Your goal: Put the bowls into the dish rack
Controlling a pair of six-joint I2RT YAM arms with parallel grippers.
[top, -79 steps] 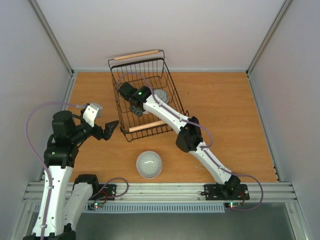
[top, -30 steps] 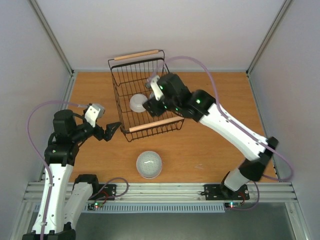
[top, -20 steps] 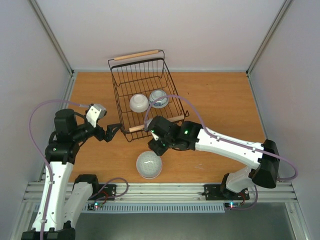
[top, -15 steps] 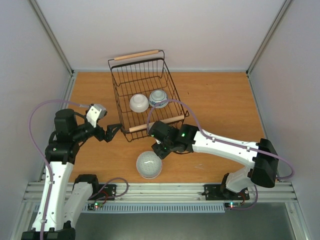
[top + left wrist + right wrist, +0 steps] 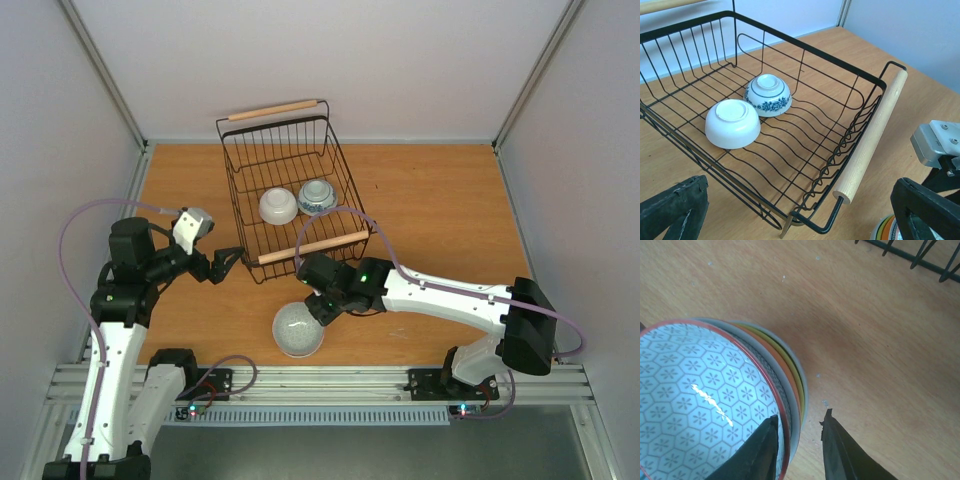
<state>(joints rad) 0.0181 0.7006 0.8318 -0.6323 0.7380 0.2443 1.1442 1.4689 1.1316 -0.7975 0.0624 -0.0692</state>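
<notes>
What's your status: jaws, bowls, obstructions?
Left jaws open, empty. Right jaws astride bowl stack rim, grip unclear. White bowl, patterned bowl in dish rack. Nothing obstructing.

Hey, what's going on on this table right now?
Bowls are being loaded into the dish rack. A white bowl and a blue-and-white floral bowl already sit upside down inside. The right tool, closing, is at the rim of the stack of bowls on the table in front of the rack, fingers straddling its edge. The left tool hovers open beside the rack's near corner, holding nothing.
</notes>
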